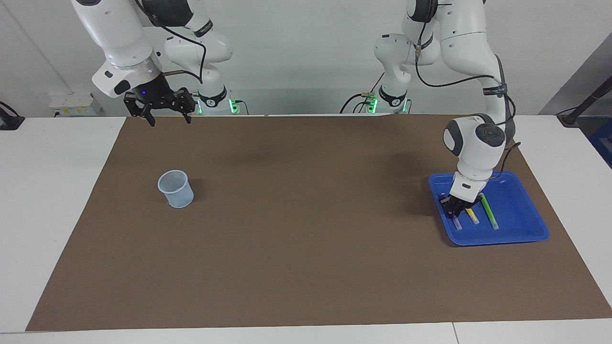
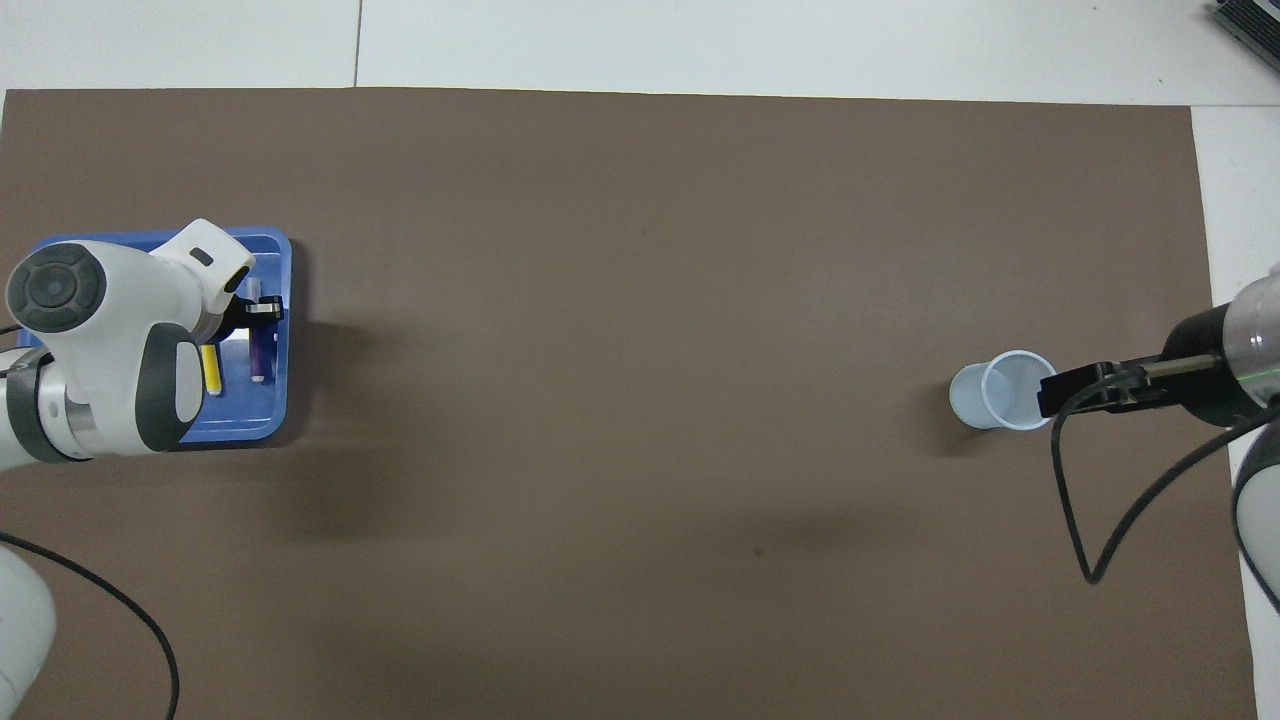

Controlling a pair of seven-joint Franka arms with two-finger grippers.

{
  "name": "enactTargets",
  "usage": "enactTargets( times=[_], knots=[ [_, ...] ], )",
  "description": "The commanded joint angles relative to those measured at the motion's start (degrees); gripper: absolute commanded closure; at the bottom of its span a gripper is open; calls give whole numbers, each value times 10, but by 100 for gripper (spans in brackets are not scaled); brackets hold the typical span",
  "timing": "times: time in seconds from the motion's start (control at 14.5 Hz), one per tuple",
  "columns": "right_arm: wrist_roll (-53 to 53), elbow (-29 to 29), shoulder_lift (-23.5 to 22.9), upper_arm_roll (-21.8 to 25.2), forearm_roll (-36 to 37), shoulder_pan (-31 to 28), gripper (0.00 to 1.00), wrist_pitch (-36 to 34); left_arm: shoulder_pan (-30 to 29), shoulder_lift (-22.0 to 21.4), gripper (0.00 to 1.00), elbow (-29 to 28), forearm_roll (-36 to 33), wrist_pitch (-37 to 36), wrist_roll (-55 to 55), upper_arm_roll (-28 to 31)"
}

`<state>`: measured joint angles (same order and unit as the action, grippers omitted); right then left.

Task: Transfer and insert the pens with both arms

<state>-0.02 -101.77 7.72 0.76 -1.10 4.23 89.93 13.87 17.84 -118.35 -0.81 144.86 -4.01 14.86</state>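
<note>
Left end effector is down in the shallow blue plastic tray at the left arm's end of the bench, fingers together, clamped on the slim purple marker pen w/ pale cap. In the overhead view that purple pen lies along the tray edge nearest the bench's middle. Slim yellow marker pen lies just beside it in the tray, then the slim green marker pen, closer to the tray's middle; all three roughly parallel. Left arm's white wrist covers much of the tray from above.

Right end effector waits up in the air over the brown mat close to the cup, fingers apart, holding nothing. Pale blue translucent plastic cup stands upright on the mat toward the right arm's end of the bench, well apart from the tray.
</note>
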Motion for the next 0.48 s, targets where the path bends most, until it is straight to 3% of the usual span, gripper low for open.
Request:
enactTargets(
  times=[0.0, 0.41],
  knots=[
    [6, -18, 15, -1, -9, -4, 0, 10, 7, -7, 100, 7, 8, -32, 4, 5],
    [6, -18, 15, -1, -9, -4, 0, 10, 14, -32, 100, 6, 9, -68, 3, 7]
  ],
)
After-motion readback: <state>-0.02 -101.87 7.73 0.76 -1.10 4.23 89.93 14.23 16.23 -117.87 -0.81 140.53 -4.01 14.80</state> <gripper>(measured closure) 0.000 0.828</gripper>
